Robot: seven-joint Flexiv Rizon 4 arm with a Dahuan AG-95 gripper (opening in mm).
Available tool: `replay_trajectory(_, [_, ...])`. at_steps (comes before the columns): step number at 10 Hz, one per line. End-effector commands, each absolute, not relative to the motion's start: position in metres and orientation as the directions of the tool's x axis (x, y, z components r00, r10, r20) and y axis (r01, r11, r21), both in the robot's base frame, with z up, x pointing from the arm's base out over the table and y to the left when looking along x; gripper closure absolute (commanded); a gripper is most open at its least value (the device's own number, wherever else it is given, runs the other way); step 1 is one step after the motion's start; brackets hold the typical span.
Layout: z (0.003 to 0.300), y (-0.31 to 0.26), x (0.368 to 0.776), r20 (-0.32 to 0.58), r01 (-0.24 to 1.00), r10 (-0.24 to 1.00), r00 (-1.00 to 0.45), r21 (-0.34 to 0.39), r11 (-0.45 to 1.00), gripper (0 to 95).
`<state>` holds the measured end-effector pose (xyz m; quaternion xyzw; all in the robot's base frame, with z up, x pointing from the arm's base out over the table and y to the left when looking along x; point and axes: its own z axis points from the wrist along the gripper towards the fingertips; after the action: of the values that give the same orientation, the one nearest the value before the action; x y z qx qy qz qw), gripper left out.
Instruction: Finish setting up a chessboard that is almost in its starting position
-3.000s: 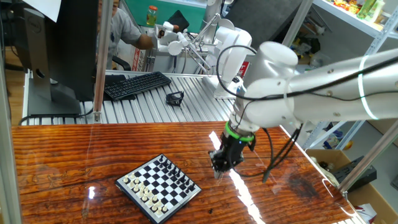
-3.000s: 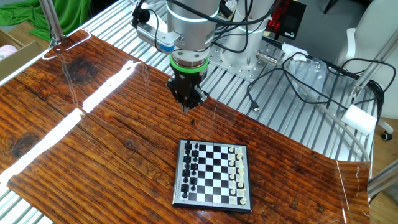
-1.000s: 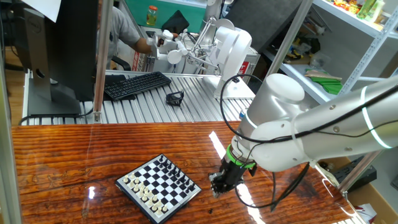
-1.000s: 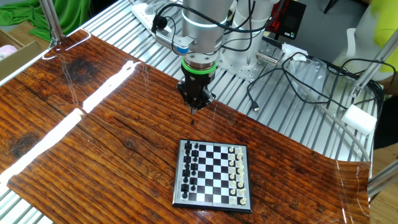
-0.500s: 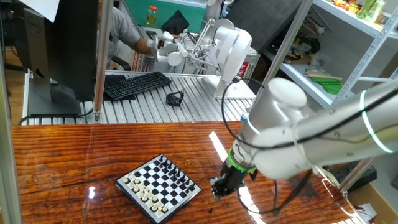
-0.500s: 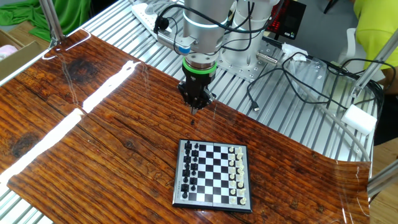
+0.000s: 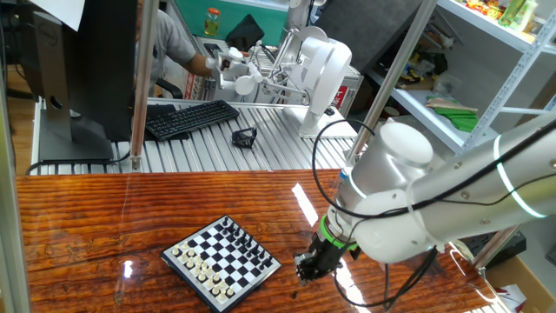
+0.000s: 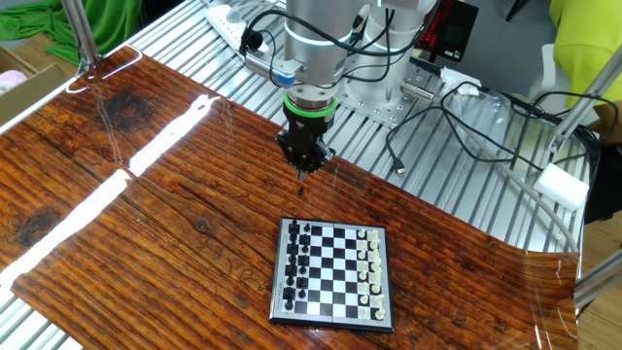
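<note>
Chessboard (image 8: 333, 271) lies flat on the wooden table (image 8: 117, 194), toward its near edge in the other fixed view. Black pieces (image 8: 295, 261) line the board's left edge, white pieces (image 8: 370, 272) its right; centre squares bare. Which square lacks a piece: too small to tell.

Just beyond the board's far left corner, a tiny dark speck (image 8: 300, 191) sits on the table, possibly a stray piece; not certain.

Gripper (image 8: 303, 171) hangs tip-down right above that speck, off the board. Fingers look drawn close together; whether they hold anything, cannot tell.

Handling, as a judgement: pieces are very light, hard, smooth, easily tipped or flicked. Best pinched low on the body, fingers straight down, clear of neighbours. Board itself is stiff but light and may slide if nudged.
</note>
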<state>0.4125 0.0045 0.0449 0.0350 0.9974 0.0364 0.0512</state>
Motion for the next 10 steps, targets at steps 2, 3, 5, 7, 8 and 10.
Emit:
replay_trajectory(2, [0.042,0.005,0.412,-0.100,0.066,0.074,-0.992,0.085,0.994,95.0])
replay_trajectory(3, [0.042,0.006,0.412,-0.097,0.073,0.082,-0.992,0.090,0.993,95.0])
replay_trajectory(5, [0.039,0.007,0.410,-0.096,0.096,0.105,-0.990,0.092,0.991,95.0])
replay_trajectory(7, [0.032,0.006,0.406,-0.095,0.118,0.127,-0.987,0.095,0.988,95.0])
replay_trajectory(8, [0.032,0.007,0.405,-0.074,0.133,0.139,-0.987,0.087,0.987,95.0])
replay_trajectory(10, [0.033,0.009,0.404,-0.070,0.159,0.165,-0.984,0.079,0.984,95.0])
